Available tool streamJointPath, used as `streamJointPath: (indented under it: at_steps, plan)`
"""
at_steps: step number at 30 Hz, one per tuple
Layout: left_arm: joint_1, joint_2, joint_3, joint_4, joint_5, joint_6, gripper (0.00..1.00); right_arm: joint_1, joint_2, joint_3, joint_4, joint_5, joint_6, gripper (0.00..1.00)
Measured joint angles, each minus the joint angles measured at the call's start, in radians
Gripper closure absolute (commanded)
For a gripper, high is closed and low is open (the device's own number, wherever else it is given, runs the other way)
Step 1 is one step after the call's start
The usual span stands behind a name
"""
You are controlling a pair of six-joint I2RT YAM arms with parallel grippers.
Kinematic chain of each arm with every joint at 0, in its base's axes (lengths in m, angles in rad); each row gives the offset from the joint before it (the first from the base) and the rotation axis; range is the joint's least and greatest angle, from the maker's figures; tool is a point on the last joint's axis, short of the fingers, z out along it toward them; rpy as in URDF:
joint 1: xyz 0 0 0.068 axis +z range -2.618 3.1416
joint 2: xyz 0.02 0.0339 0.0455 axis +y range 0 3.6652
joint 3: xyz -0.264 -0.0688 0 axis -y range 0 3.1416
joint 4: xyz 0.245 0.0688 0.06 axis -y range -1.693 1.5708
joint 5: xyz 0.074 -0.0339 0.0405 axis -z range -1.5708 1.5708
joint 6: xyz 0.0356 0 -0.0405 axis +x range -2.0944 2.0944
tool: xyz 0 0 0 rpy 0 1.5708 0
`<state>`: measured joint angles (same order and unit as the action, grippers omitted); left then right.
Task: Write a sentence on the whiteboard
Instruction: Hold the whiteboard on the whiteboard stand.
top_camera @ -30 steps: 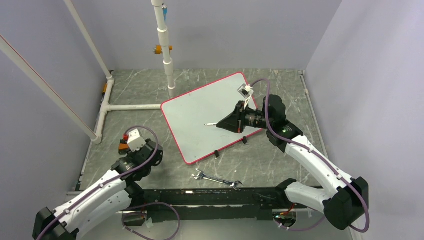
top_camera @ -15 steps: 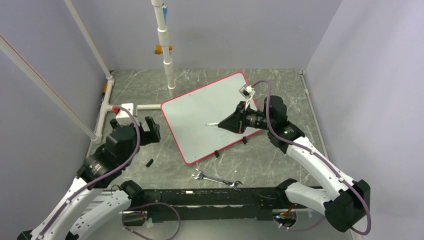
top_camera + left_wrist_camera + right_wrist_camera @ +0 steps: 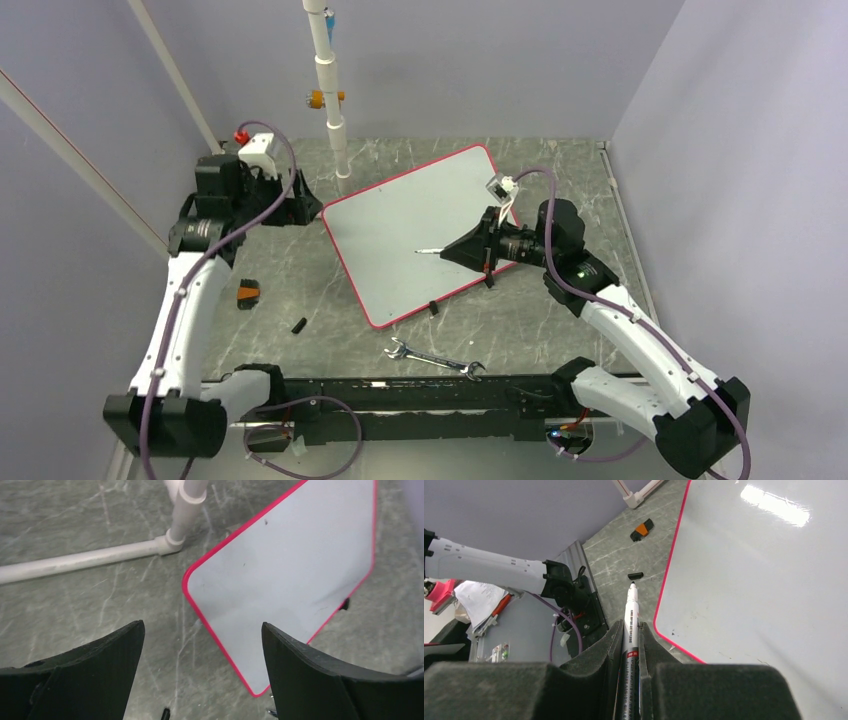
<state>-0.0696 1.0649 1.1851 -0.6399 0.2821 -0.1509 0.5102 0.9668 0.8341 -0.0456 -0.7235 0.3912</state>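
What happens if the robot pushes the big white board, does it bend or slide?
Probably it stays stiff: the whiteboard looks flat and rigid. It would likely slide rather than tip, since it lies low on small black feet. Those feet might grip the table a bit.

One whiteboard [image 3: 400,225], one marker [image 3: 630,625], one wrench [image 3: 435,358], one small black piece [image 3: 298,325], one orange-black block [image 3: 247,292]

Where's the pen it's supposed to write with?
In the top view, the marker is clamped in the right pincer, over the middle of the whiteboard, with its tip pointing left.
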Motion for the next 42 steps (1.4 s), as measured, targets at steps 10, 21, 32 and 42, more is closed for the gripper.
streamJointPath:
  at_steps: [10,21,32,42]
  plan:
    - [0.183,0.249,0.043,0.161,0.439,-0.024,0.25,0.000,0.001,-0.021,0.001,-0.014,-0.003,1.00]
    - [0.219,0.531,0.047,0.191,0.637,-0.027,0.35,0.000,0.013,-0.021,0.012,-0.021,-0.003,1.00]
    - [0.208,0.590,0.048,0.240,0.762,-0.055,0.49,0.000,0.019,-0.022,0.014,-0.022,-0.003,1.00]
    - [0.175,0.634,0.055,0.231,0.787,-0.053,0.66,0.000,0.000,-0.022,0.008,-0.022,-0.006,1.00]
